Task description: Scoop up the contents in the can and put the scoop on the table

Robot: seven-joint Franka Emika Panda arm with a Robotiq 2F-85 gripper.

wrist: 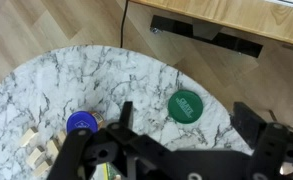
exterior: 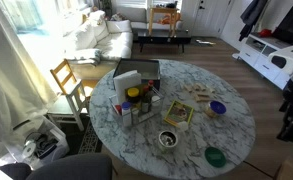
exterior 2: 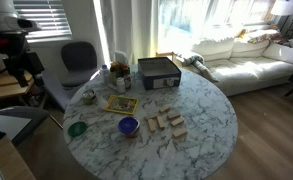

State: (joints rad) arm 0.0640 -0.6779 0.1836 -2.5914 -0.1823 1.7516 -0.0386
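Well below the tool (wrist: 185, 115) lies the counter (wrist: 46, 90), and from up here I judge that the task has hardly begun. Nothing has been scooped as far as I can see, and I cannot pick out a scoop anywhere, neither in the tool nor lying on the marble top. Reaching the can, taking up the scoop, lifting out the contents and setting the scoop down are all left to do.

The can (exterior: 167, 139) stands upright on the counter near its edge in an exterior view, just beside a yellow card (exterior: 177, 113) and apart from the green lid (exterior: 215, 156). In the wrist view I do not find it. It may sit under the tool's body or outside the picture, and I cannot tell which.

The tool is spread wide, with its two dark fingers (wrist: 126, 112) far apart and nothing between them. It touches nothing and hangs high over the counter's rim. Through the gap, far beneath, I see the green lid. Off to one side of the fingers sits the purple-lidded tub (wrist: 82, 122), with wooden blocks (wrist: 36, 150) beyond it.
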